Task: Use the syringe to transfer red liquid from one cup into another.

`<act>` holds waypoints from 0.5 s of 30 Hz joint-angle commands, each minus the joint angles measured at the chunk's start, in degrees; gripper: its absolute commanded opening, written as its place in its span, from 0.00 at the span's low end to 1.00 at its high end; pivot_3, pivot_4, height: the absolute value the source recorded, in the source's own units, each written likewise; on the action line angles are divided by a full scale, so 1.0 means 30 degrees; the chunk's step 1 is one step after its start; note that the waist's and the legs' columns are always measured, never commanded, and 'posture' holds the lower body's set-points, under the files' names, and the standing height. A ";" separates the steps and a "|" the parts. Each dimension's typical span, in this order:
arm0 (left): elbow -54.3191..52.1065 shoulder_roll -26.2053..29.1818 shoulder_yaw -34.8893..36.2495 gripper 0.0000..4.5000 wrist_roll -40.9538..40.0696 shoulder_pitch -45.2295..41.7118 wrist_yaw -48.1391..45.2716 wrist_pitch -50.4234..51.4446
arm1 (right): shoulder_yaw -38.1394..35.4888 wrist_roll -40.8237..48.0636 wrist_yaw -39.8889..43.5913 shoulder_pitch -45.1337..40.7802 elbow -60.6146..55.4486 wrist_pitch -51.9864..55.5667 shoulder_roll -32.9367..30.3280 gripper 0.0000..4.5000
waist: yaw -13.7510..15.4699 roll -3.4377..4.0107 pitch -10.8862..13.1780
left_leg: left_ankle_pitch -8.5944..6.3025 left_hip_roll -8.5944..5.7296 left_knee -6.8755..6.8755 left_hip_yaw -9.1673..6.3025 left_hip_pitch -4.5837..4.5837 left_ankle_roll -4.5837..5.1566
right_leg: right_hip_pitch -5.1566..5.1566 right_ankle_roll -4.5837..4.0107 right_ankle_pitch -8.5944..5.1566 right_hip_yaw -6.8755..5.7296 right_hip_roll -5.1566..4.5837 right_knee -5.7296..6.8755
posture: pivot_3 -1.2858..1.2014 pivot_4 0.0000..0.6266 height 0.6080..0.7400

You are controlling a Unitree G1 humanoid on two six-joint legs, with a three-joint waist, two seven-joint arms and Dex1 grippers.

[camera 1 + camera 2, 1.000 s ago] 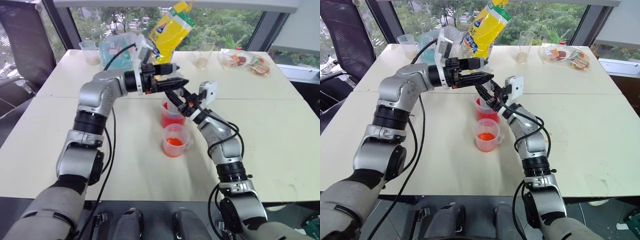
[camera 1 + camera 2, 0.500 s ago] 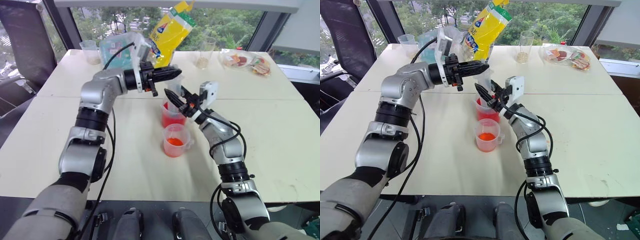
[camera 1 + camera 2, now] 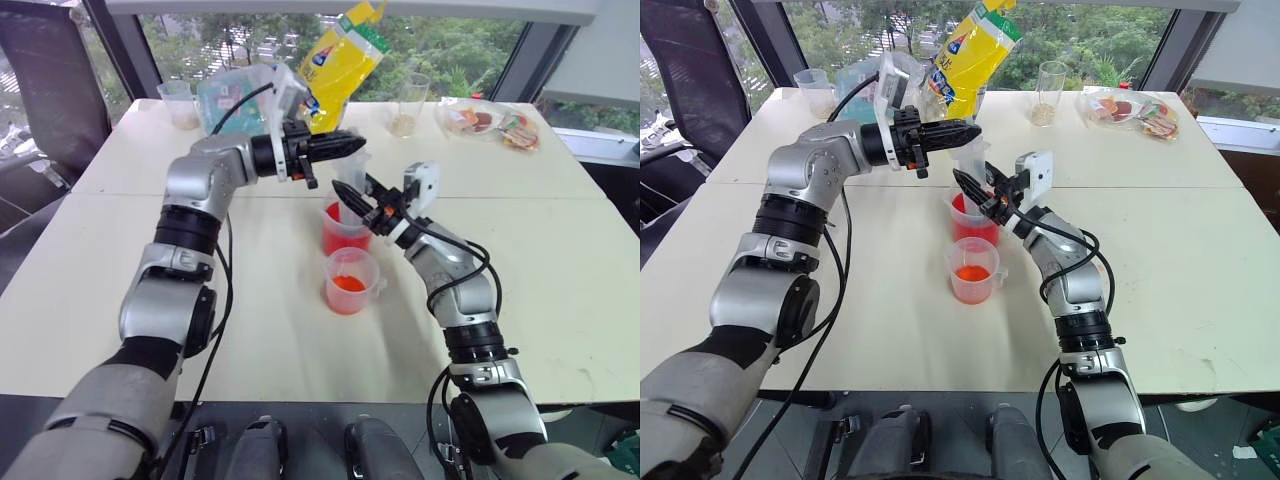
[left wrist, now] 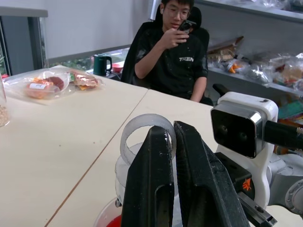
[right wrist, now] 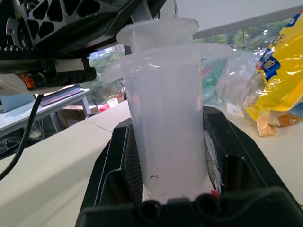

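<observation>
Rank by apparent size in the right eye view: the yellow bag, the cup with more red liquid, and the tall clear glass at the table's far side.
1. yellow bag, clearly largest.
2. larger red cup.
3. tall clear glass.
The glass stands farther from the camera, so the last two are uncertain in true size.

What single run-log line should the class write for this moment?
right pincer: shut on syringe barrel, over larger cup | left pincer: shut on plunger top | smaller cup: untouched

Head cameras look down over the table; wrist cameras sit close on the syringe.
</observation>
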 commanded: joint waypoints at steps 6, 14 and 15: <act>0.0193 0.0587 0.1430 0.01 -0.0131 -0.2777 0.0345 -0.2223 | 0.1210 -0.0207 0.0867 0.0495 -0.0190 0.0604 0.0066 0.30 | 0.0001 0.0000 0.0000 | 0.0000 0.0000 0.0000 0.0000 0.0000 0.0000 | 0.0000 0.0000 0.0000 0.0000 0.0000 0.0000 | 0.52 0.24 1.00; 0.0477 0.0618 0.1496 0.01 -0.0052 -0.3081 0.0340 -0.2618 | 0.1175 -0.0203 0.0829 0.0483 -0.0237 0.0629 0.0104 0.30 | 0.0006 -0.0001 0.0000 | 0.0000 0.0000 0.0000 0.0000 -0.0001 0.0000 | -0.0001 0.0000 0.0000 0.0000 0.0000 0.0000 | 0.52 0.24 1.00; 0.0436 0.0617 0.1479 0.01 -0.0032 -0.3048 0.0336 -0.2604 | 0.1156 -0.0205 0.0816 0.0445 -0.0241 0.0595 0.0111 0.30 | 0.0005 0.0000 0.0000 | 0.0000 0.0000 0.0000 0.0000 -0.0001 0.0000 | 0.0000 0.0000 0.0000 0.0000 0.0000 0.0000 | 0.52 0.24 1.00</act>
